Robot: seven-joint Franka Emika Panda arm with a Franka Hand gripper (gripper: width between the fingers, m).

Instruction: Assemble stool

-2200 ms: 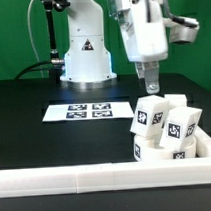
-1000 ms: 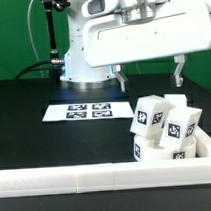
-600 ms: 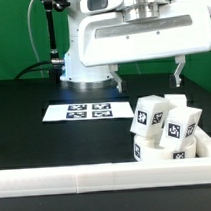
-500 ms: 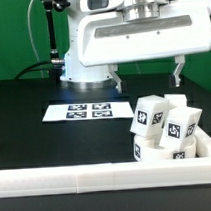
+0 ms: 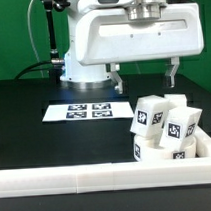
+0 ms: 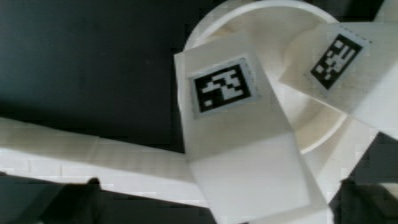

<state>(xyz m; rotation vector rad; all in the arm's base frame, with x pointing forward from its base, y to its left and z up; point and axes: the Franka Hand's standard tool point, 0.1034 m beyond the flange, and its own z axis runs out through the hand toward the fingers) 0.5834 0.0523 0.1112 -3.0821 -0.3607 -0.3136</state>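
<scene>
The white stool parts sit piled at the exterior view's right. Three blocky tagged legs show there: one (image 5: 150, 116), one (image 5: 181, 127) and one (image 5: 146, 148). In the wrist view a leg (image 6: 231, 110) with a square tag lies across the round ring-rimmed seat (image 6: 263, 14), and a second tagged leg (image 6: 342, 58) lies beside it. My gripper (image 5: 145, 75) hangs open above and behind the pile, holding nothing. In the wrist view the gripper (image 6: 222, 203) has its dark fingertips (image 6: 71, 196) spread wide on either side of the leg.
The marker board (image 5: 90, 111) lies flat on the black table left of the pile. A long white L-shaped rail (image 5: 67, 180) runs along the front and bounds the pile; it also shows in the wrist view (image 6: 71, 150). The robot base (image 5: 83, 55) stands behind.
Since 2.2 s ago the wrist has turned, so the open fingers now spread across the exterior view. In the last second the hand drifted slightly left. The stool parts have not moved.
</scene>
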